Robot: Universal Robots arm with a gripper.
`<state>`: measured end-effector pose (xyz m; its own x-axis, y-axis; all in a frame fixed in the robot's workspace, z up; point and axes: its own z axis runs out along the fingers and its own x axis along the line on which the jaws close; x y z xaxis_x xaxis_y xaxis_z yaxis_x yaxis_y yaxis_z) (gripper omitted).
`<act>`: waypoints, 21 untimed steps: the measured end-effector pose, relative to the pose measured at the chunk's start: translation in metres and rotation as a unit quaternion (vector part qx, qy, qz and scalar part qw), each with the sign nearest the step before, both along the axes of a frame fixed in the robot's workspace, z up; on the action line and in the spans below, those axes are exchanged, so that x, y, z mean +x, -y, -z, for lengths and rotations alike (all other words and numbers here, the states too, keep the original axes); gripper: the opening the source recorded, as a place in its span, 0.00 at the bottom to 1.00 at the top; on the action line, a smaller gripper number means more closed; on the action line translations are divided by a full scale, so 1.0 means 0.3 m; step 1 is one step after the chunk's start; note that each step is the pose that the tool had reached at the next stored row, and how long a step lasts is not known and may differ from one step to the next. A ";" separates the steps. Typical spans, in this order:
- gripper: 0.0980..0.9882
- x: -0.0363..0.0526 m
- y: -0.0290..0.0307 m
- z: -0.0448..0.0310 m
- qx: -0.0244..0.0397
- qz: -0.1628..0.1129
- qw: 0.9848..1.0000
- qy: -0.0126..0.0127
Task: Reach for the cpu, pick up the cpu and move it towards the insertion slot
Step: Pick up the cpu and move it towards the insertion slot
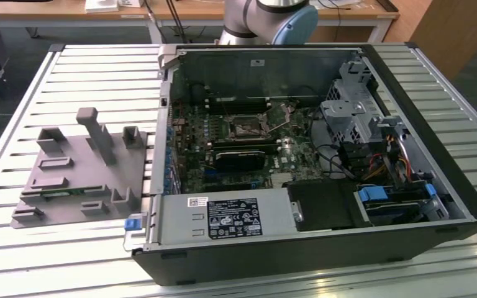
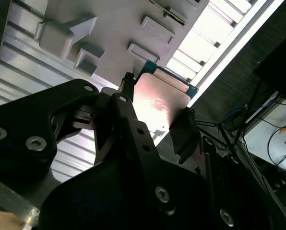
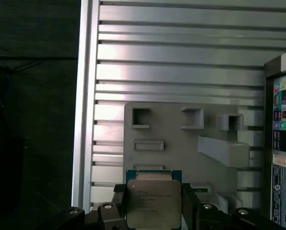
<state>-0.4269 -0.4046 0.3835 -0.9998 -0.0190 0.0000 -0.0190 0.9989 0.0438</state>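
**Exterior view.** A slatted metal table (image 1: pixel 56 267) was shown. An open computer case (image 1: pixel 305 248) lay across its middle and reached towards its edge at the exterior view's right. Inside, near the middle of the exposed board, the insertion slot (image 1: pixel 245 127) was seen as a small dark square in a silvery frame. A grey tray (image 1: pixel 77 177) lay beside the case, near the table's edge at the exterior view's left. The arm's base (image 1: pixel 272 18) stood beyond the far edge.

**Second wrist view.** The gripper (image 2: pixel 158 98) was seen from behind. Its black fingers (image 2: pixel 128 115) were drawn in to the chip's width and clamped on opposite edges of the cpu (image 2: pixel 160 105). The chip's shiny metal top and green rim were turned to the camera. The tray (image 2: pixel 114 24) lay beyond, apart from the chip.

**First wrist view.** The silvery top of the cpu (image 3: pixel 153 201) was shown, held in the gripper (image 3: pixel 154 203) over the tray (image 3: pixel 172 124). The case's rear panel (image 3: pixel 282 143) was seen alongside.

The pick-up was judged done and the carry to the slot to be in hand, with the chip well apart from the slot. That carry was judged to call for clearing the case wall and keeping the chip level and square.

The slot's place was given by the exterior view, and the grip by both wrist views. Both wrist views gave the chip's top.
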 end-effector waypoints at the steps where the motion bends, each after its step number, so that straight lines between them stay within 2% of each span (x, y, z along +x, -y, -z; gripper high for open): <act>1: 0.50 0.000 0.000 -0.008 0.000 0.000 1.000 0.000; 7: 0.50 0.004 0.000 -0.047 0.000 0.000 1.000 0.000; 13: 0.50 0.026 -0.001 -0.050 0.000 0.000 1.000 0.000; 16: 0.50 0.045 0.000 -0.050 0.000 0.000 1.000 0.000; 21: 0.50 0.113 -0.001 -0.050 0.000 0.000 1.000 0.000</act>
<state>-0.3932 -0.4044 0.3985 -0.9998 -0.0191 -0.0009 -0.0191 0.9989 0.0438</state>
